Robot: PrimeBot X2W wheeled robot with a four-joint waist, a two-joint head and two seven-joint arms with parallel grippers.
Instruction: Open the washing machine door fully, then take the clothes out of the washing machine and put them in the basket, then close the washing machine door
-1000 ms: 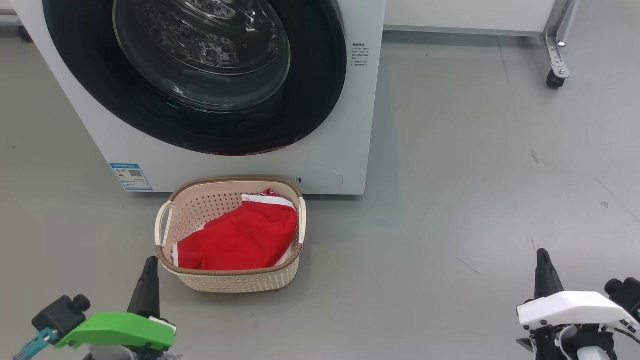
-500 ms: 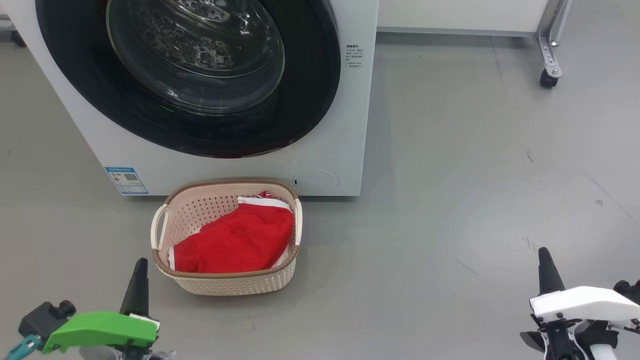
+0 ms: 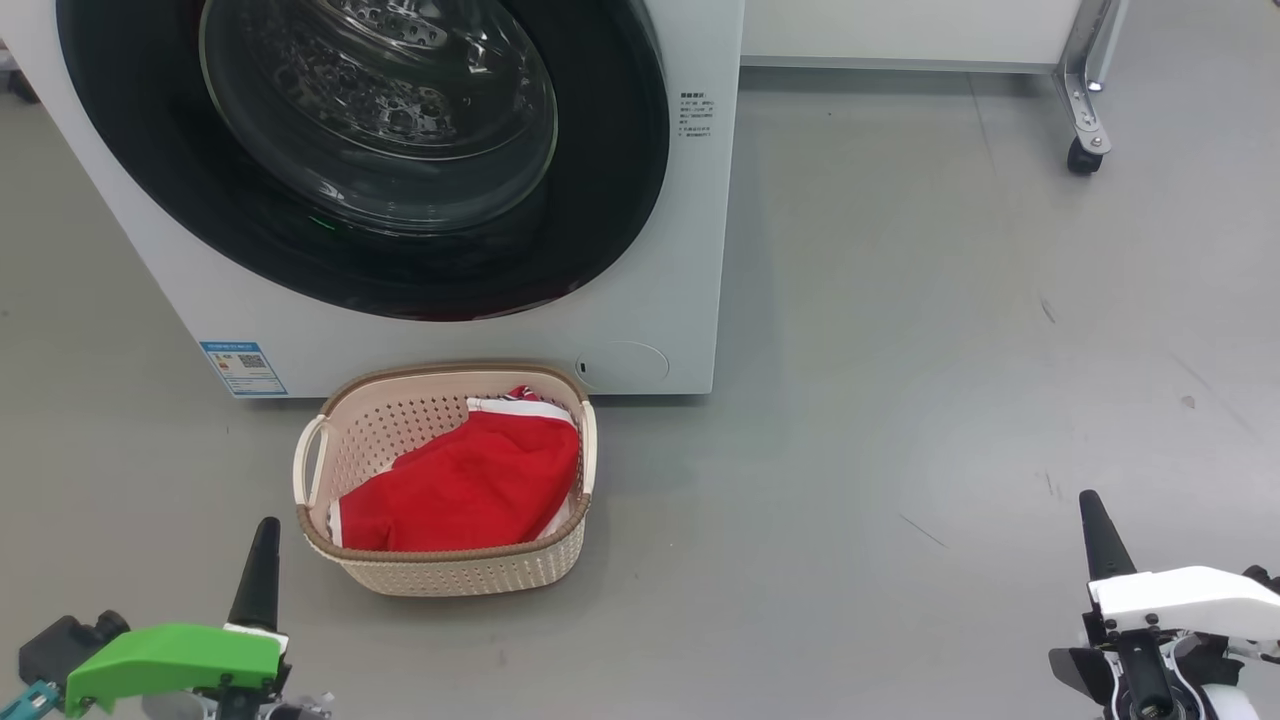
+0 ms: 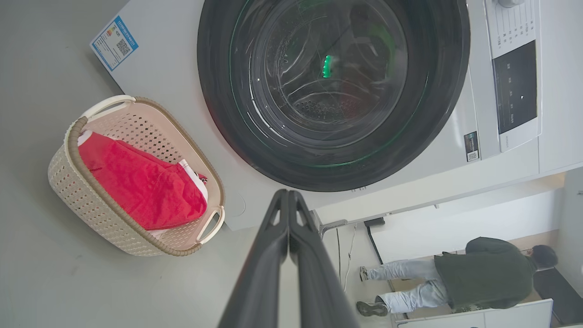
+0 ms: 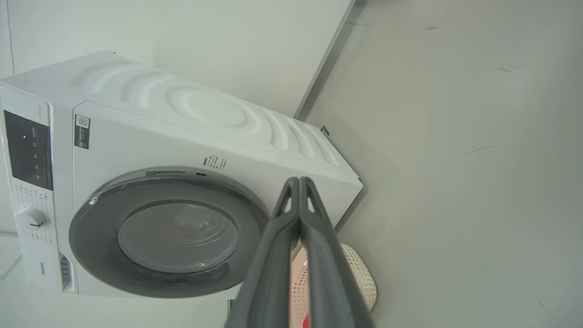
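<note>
The washing machine [image 3: 660, 300] [image 4: 173, 68] [image 5: 205, 118] stands ahead with its door [image 3: 360, 150] [image 4: 332, 91] [image 5: 168, 232] closed flat against the front. On the floor before it sits the cream basket [image 3: 440, 575] [image 4: 86, 200] [image 5: 360, 273], and red clothes [image 3: 460, 485] [image 4: 141, 184] lie inside. My left gripper [image 3: 266, 535] [image 4: 288, 196] is shut and empty, low at the left, just left of the basket. At the lower right, my right gripper [image 3: 1092, 505] [image 5: 298, 182] is shut and empty, far from the basket.
Grey floor [image 3: 950, 350] spreads wide to the right of the machine. A metal frame leg on a caster [image 3: 1080, 155] stands at the back right. In the left wrist view a person [image 4: 478, 273] is beyond the machine's side.
The whole head view has shifted a little left and down, so the camera moved. Both grippers sit slightly farther out, still shut. Basket, clothes and door look unchanged.
</note>
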